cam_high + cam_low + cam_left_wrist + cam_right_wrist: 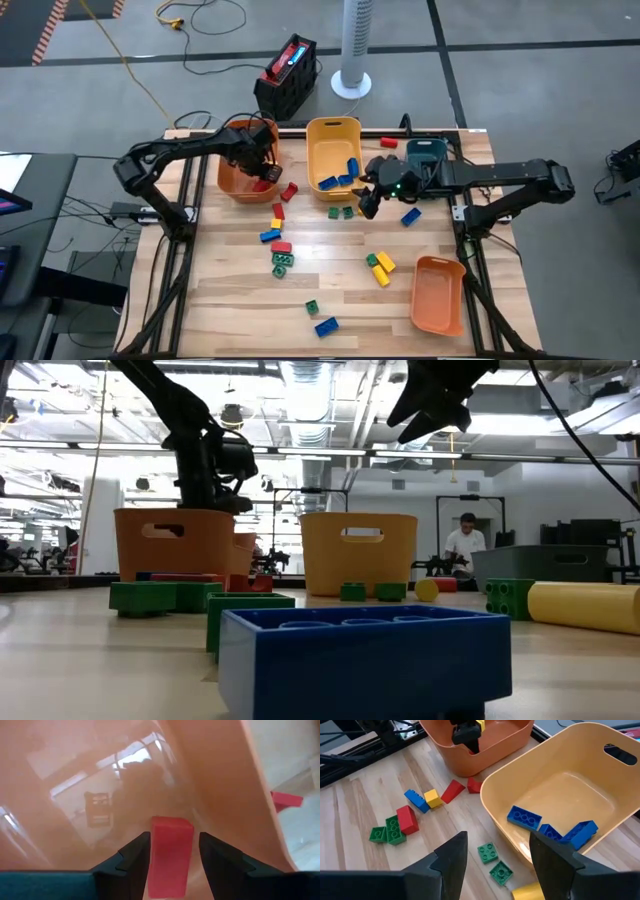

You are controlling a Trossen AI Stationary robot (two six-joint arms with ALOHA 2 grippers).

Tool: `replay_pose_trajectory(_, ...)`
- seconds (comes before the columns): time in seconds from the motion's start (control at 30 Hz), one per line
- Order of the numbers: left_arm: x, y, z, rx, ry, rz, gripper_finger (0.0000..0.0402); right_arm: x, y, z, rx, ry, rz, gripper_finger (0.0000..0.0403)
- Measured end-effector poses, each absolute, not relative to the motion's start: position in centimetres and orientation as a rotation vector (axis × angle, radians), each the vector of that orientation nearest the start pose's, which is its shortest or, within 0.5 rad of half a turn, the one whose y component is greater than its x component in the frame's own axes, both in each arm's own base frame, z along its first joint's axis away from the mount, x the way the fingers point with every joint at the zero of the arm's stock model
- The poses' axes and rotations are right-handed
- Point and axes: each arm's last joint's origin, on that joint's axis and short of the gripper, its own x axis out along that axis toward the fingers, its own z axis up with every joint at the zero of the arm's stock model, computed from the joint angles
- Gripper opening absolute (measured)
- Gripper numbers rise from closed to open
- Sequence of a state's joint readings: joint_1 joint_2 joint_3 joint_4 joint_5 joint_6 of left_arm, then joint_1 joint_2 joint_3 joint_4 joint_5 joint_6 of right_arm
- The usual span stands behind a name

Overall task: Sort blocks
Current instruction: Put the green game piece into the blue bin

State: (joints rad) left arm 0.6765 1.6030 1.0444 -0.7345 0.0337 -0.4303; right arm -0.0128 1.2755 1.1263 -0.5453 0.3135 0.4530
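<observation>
My left gripper (175,850) reaches down into the orange bin (240,178) at the far left, with a red block (170,855) between its fingers. A thin strip of bin shows between the block and one finger. My right gripper (497,845) hangs open and empty above the table beside the yellow bin (333,150). Two green blocks (492,860) lie below it. Several blue blocks (525,817) rest on the yellow bin's floor. More red, blue, green and yellow blocks (280,245) lie loose on the table. My left gripper comes at the red block from above, inside the orange bin, one finger (135,857) on each side of it. A gap shows beside one finger. Whether the other finger touches the block, I cannot tell.
A teal bin (428,152) stands at the far right. A second orange bin (438,295) sits near the right front corner. Loose blocks are spread from the table's middle (382,267) to its near edge (326,326). A person (465,545) is in the room beyond.
</observation>
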Motion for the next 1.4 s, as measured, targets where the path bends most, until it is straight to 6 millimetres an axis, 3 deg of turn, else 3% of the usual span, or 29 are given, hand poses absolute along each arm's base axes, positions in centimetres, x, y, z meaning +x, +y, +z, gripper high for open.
replay_pose_trajectory(0.17,23.2,18.4,20.6,-0.789,1.119,0.762,0.0166,26.7,-1.3,31.8,0.324,0.605,-0.462,0.0225)
replay_pose_trajectory(0.33,23.6,17.8,25.0,-0.622,0.963,0.734,0.0167,26.6,-1.5,31.7,0.322,0.618,-0.473,0.0225)
replay_pose_trajectory(0.5,23.3,14.9,31.0,-0.444,0.66,0.632,0.0167,26.6,-1.5,31.6,0.32,0.627,-0.475,0.0225)
replay_pose_trajectory(0.6,23.1,12.0,32.7,-0.378,0.628,0.509,0.0167,26.6,-1.5,31.6,0.319,0.626,-0.474,0.0225)
replay_pose_trajectory(0.7,22.8,8.7,32.6,-0.338,0.71,0.381,0.0167,26.6,-1.4,31.6,0.315,0.627,-0.471,0.0226)
replay_pose_trajectory(0.87,22.4,2.5,30.7,-0.33,0.818,0.185,0.0167,26.6,-1.2,31.6,0.299,0.631,-0.46,0.0225)
replay_pose_trajectory(1.0,21.7,-1.6,29.0,-0.321,0.88,0.157,0.0167,26.6,-1.2,31.6,0.295,0.631,-0.458,0.0225)
replay_pose_trajectory(1.27,21.4,-5.3,26.4,-0.411,0.95,0.206,0.0166,26.8,-0.9,31.8,0.294,0.617,-0.41,0.0226)
replay_pose_trajectory(1.4,22.0,-6.4,27.0,-0.466,0.88,0.138,0.0166,26.6,0.8,31.5,0.287,0.68,-0.295,0.0225)
